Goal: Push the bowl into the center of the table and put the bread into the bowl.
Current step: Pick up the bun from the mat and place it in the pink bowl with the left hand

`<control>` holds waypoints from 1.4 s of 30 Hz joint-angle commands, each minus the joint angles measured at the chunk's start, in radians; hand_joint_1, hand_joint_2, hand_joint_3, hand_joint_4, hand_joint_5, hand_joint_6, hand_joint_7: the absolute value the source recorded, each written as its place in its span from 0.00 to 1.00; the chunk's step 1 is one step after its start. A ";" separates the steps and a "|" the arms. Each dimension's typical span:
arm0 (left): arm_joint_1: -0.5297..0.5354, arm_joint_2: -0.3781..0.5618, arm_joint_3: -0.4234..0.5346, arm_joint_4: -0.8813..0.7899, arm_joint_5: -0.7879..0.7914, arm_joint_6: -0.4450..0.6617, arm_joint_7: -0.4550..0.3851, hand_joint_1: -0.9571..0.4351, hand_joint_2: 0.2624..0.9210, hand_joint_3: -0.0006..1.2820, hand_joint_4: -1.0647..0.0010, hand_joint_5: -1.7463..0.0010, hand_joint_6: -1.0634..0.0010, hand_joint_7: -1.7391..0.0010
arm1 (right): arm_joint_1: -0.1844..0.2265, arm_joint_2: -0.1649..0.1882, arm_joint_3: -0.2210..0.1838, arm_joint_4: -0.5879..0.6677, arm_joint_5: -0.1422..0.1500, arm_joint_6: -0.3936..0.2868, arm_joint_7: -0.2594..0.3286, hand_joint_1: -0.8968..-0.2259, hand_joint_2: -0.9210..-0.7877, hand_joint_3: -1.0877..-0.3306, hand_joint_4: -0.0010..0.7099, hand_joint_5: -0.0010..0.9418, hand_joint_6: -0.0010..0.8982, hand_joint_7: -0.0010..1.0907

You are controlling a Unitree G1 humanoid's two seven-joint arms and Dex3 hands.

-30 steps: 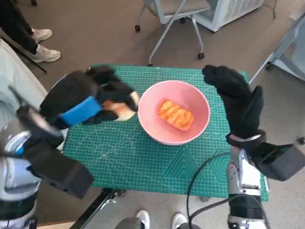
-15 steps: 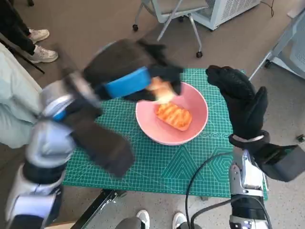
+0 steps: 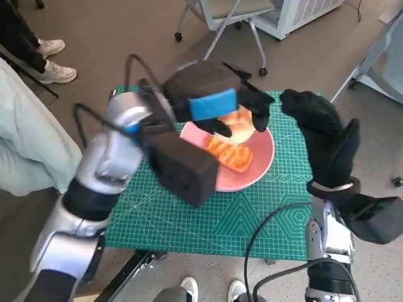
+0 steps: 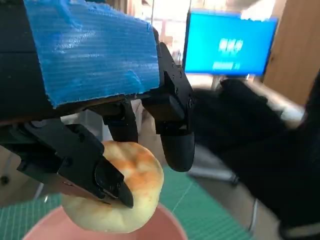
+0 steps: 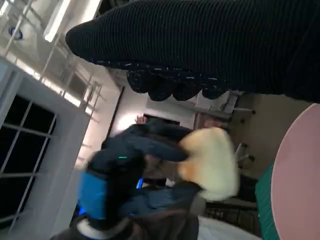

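My right hand [image 3: 324, 141] stands upright at the table's [image 3: 189, 226] right edge, just beside the bowl [image 3: 252, 173], holding nothing; I cannot tell whether its fingers are spread or curled. The pink bowl sits toward the far edge, near mid-width, with an orange-striped bread piece [image 3: 230, 154] already in it. Above its far half, my left hand [image 3: 217, 104] pinches the pale bread [image 4: 115, 192]. I'd lower it closer to the bowl before releasing, so it doesn't bounce over the rim.
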 commanded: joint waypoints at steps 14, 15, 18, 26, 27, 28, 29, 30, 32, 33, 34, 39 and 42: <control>-0.032 -0.096 -0.065 0.254 0.061 0.141 -0.036 0.65 0.89 0.04 0.63 0.96 0.62 0.91 | 0.023 0.008 -0.012 0.014 -0.030 -0.036 -0.040 0.32 0.00 0.44 0.35 0.01 0.12 0.49; -0.028 -0.096 -0.065 0.254 0.063 0.148 -0.036 0.65 0.89 0.04 0.64 0.96 0.62 0.93 | 0.023 0.009 -0.012 0.015 -0.031 -0.039 -0.041 0.32 0.00 0.43 0.35 0.01 0.12 0.49; -0.012 -0.093 -0.069 0.241 0.073 0.167 -0.032 0.63 0.89 0.03 0.67 0.99 0.63 0.96 | 0.021 0.011 -0.009 0.020 -0.036 -0.046 -0.042 0.32 0.00 0.43 0.35 0.01 0.12 0.48; 0.057 -0.048 -0.026 0.076 0.038 0.219 -0.066 0.62 0.89 0.02 0.70 1.00 0.64 0.99 | 0.016 0.010 -0.008 0.023 -0.035 -0.052 -0.039 0.32 0.00 0.42 0.35 0.01 0.12 0.47; 0.066 -0.042 -0.019 0.054 0.032 0.225 -0.071 0.62 0.89 0.02 0.70 1.00 0.64 0.99 | 0.015 0.010 -0.008 0.024 -0.034 -0.052 -0.038 0.32 0.00 0.42 0.35 0.01 0.12 0.47; 0.075 -0.034 -0.007 0.029 0.024 0.230 -0.076 0.62 0.89 0.02 0.70 1.00 0.64 0.99 | 0.014 0.009 -0.009 0.025 -0.032 -0.051 -0.037 0.32 0.00 0.42 0.35 0.01 0.12 0.47; 0.082 -0.029 0.000 0.010 0.019 0.235 -0.080 0.62 0.89 0.02 0.70 1.00 0.64 0.99 | 0.013 0.009 -0.009 0.025 -0.030 -0.050 -0.036 0.32 0.00 0.42 0.35 0.00 0.12 0.47; 0.090 -0.022 0.013 -0.010 0.009 0.240 -0.085 0.62 0.89 0.01 0.70 1.00 0.64 0.99 | 0.012 0.008 -0.009 0.025 -0.028 -0.048 -0.036 0.32 0.00 0.42 0.35 0.00 0.12 0.47; 0.105 -0.008 0.037 -0.050 -0.013 0.248 -0.097 0.61 0.89 0.01 0.70 1.00 0.65 0.99 | 0.010 0.007 -0.009 0.022 -0.027 -0.044 -0.035 0.32 0.00 0.42 0.35 0.01 0.12 0.47; 0.113 -0.001 0.048 -0.069 -0.025 0.252 -0.102 0.61 0.89 0.01 0.71 1.00 0.65 0.99 | 0.010 0.007 -0.009 0.020 -0.026 -0.042 -0.036 0.32 0.00 0.42 0.35 0.01 0.12 0.46; 0.117 0.003 0.054 -0.082 -0.032 0.256 -0.106 0.60 0.90 0.01 0.71 1.00 0.65 1.00 | 0.009 0.006 -0.009 0.019 -0.025 -0.041 -0.036 0.32 0.00 0.42 0.35 0.01 0.12 0.46; 0.125 0.009 0.056 -0.104 -0.040 0.270 -0.112 0.60 0.90 0.01 0.71 1.00 0.65 1.00 | 0.009 0.006 -0.009 0.018 -0.025 -0.040 -0.036 0.32 0.00 0.42 0.36 0.00 0.12 0.46; 0.166 0.021 0.139 -0.148 -0.145 0.241 -0.121 0.60 0.90 0.01 0.71 1.00 0.65 1.00 | 0.002 0.003 -0.006 -0.001 -0.029 -0.028 -0.044 0.32 0.00 0.42 0.36 0.00 0.13 0.45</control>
